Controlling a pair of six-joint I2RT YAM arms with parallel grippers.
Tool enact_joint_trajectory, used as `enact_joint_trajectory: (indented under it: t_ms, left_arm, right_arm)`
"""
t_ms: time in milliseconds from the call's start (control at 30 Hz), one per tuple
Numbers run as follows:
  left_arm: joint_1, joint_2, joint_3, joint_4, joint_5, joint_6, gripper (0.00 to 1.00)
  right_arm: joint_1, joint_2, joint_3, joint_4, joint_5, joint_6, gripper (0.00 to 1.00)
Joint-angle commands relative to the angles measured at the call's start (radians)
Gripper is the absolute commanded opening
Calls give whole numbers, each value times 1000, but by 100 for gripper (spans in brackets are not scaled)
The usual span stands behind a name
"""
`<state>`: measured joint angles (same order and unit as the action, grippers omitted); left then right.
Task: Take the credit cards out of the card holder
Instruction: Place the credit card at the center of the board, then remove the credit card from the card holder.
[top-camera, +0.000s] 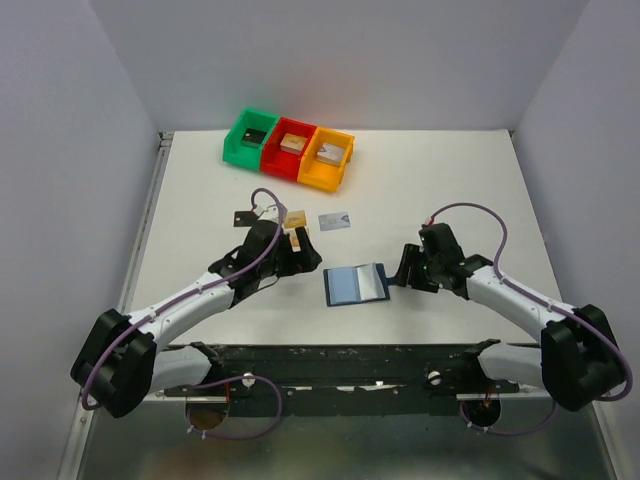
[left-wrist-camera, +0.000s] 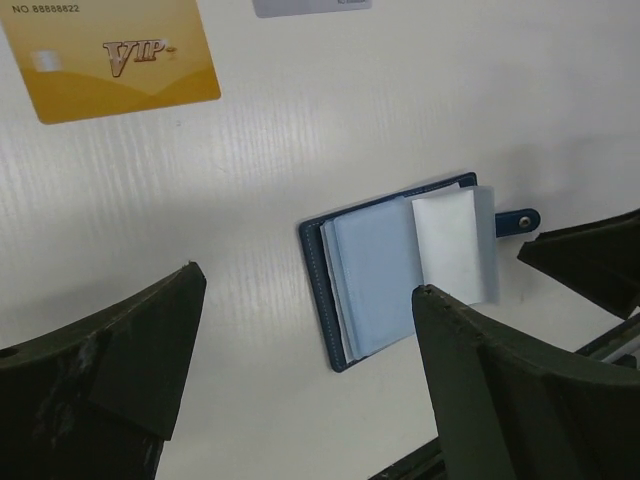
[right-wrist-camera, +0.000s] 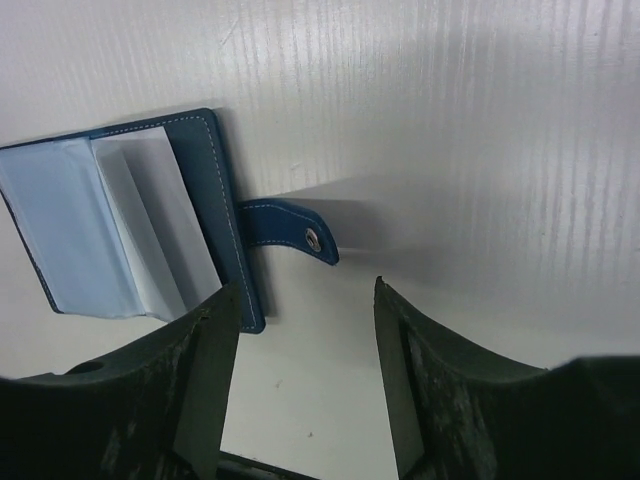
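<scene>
Left hand (left-wrist-camera: 308, 285) is spread wide and empty, hovering over bare worktop (top-camera: 450, 190) just left of the card holder (top-camera: 357, 283). Right hand (right-wrist-camera: 305, 290) has its fingers apart with nothing between them. It sits at the holder's right edge, beside the snap strap (right-wrist-camera: 290, 230), and one finger (right-wrist-camera: 200, 380) overlaps the cover corner; I cannot tell if it touches. The holder lies open and flat at near-centre between the two hands, navy cover down, with the pale blue sleeve pages up and one page lifting. Out on the worktop, further back, are a gold card (left-wrist-camera: 120, 55), a silver-grey card (top-camera: 335, 221) to its right and a black card (top-camera: 245, 217) to its left, all flat and apart from the holder. I cannot tell whether any card is left in the sleeves. At the far edge are the green bin (top-camera: 250, 137), red bin (top-camera: 290, 150) and orange bin (top-camera: 328, 160), well apart from the rest. Handling guess: the cards are light, stiff, thin and slick, so pinch whatever short edge sticks out of a sleeve and pull along the sleeve. The sleeve pages look floppy and would likely fold if grabbed. The holder is light and would probably slide or lift with the card, so pin the cover or strap with the other hand.
</scene>
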<state>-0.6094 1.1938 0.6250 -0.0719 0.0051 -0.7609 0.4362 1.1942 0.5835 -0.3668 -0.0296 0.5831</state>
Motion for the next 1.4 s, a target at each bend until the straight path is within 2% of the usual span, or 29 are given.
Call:
enact_joint_trajectory:
  t_ms: [0, 133, 333, 533, 867, 1000, 1367]
  left_arm:
    - [-21, -39, -50, 55, 10, -11, 97]
    - [-26, -60, -73, 52, 4, -6, 95]
    - [-36, -66, -90, 66, 12, 9, 83]
    - [-53, -43, -82, 67, 18, 23, 74]
    - [-84, 35, -59, 135, 82, 43, 62]
    - [-92, 72, -36, 139, 108, 54, 62]
    - [-115, 191, 30, 141, 171, 89, 67]
  right_arm:
    - [-17, 63, 1, 103, -50, 26, 62]
    - [-39, 129, 9, 141, -88, 26, 58]
    - [-47, 192, 21, 173, -116, 20, 48]
    - [-51, 219, 16, 204, -161, 18, 28]
    - [-50, 136, -108, 269, -256, 83, 5]
    - [-48, 102, -135, 275, -263, 96, 1]
    - [-47, 105, -140, 287, -274, 100, 0]
